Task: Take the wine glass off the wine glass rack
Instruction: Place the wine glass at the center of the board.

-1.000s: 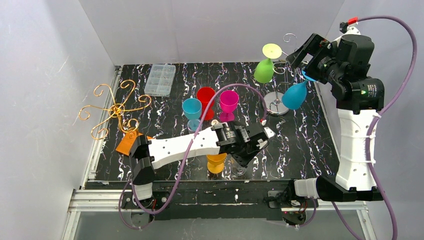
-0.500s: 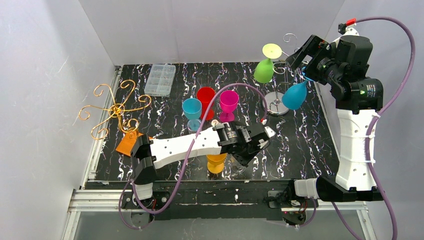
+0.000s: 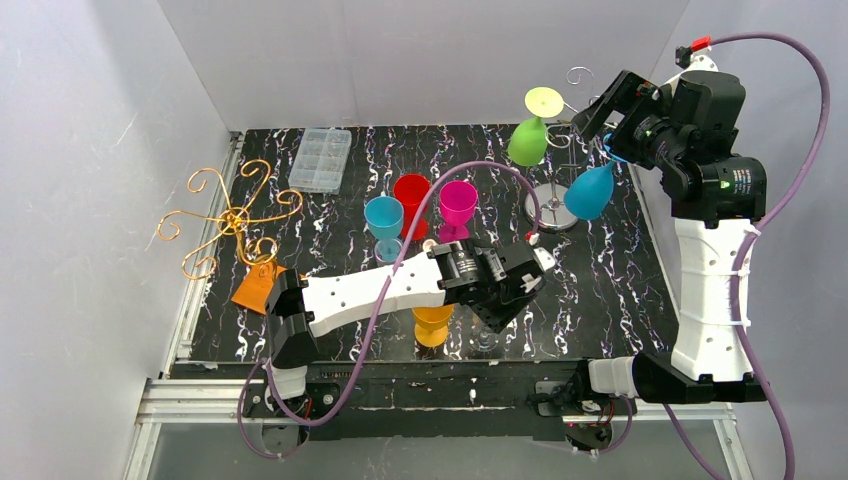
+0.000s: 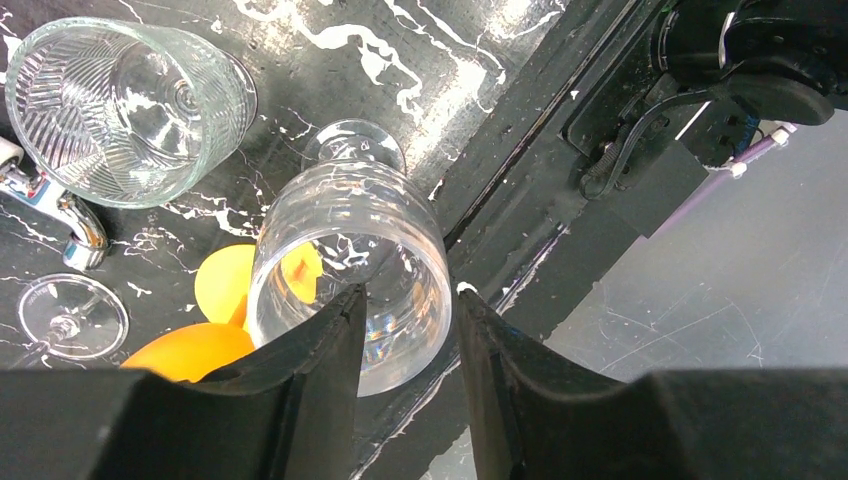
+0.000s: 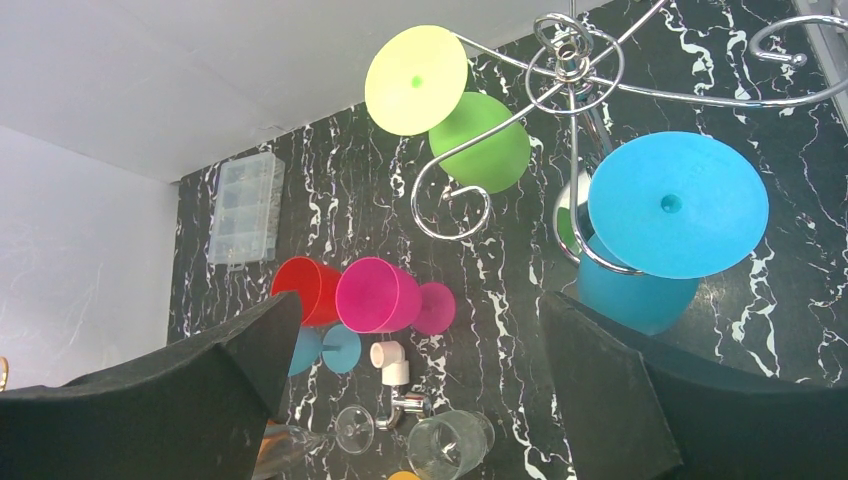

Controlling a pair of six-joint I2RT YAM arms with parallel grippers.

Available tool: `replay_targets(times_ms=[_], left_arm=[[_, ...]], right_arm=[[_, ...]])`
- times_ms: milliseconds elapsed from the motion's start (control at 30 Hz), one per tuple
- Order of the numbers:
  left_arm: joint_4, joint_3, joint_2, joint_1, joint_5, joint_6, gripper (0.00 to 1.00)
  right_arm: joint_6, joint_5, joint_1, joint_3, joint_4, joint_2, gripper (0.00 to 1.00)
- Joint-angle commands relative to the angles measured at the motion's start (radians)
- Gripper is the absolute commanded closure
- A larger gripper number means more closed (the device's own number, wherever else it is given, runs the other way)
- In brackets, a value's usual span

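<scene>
Two wine glasses hang upside down on the silver wine glass rack [image 3: 553, 210], which stands at the far right corner of the worktop [image 3: 620, 290], close to the right wall. The blue wine glass [image 3: 590, 190] hangs on the arm nearest the right edge: matte, rounded bowl down, flat round foot up, cradled in a wire loop. The green wine glass [image 3: 527, 142] hangs on the arm toward the middle, with a pale yellow-green foot.

The right gripper [image 5: 418, 300] hovers above the rack with its fingers spread wide, touching neither glass. The left gripper [image 4: 410, 292] sits low at the near edge with its fingers partly apart around the rim of a clear glass [image 4: 350, 270]; whether they press on it I cannot tell. An orange glass [image 3: 432, 325] stands just beside it.

Bare worktop shows along the right half, between the left arm and the right arm's base. The middle holds a red cup [image 3: 411, 192], a magenta cup [image 3: 458, 203] and a light-blue cup [image 3: 383, 215]. A gold wire rack [image 3: 232, 218] crowds the left edge, and a clear plastic box [image 3: 321, 160] lies near the far edge.

Print on the right arm's housing is too small to read.
</scene>
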Motion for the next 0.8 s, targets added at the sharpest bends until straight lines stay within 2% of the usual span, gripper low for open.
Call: replay_targets(times_ms=[0, 300, 767], left_arm=[[-0.042, 0.039, -0.024, -0.006, -0.012, 0.009, 0.60], [-0.045, 0.073, -0.065, -0.012, 0.003, 0.009, 0.41], [-0.044, 0.135, -0.167, -0.012, 0.013, -0.017, 0.23]], right_arm=[[-0.013, 0.017, -0.001, 0.016, 0.021, -0.019, 0.02], [-0.017, 0.017, -0.001, 0.023, 0.006, -0.017, 0.01], [-0.047, 0.119, -0.001, 0.077, -0.081, -0.001, 0.02]])
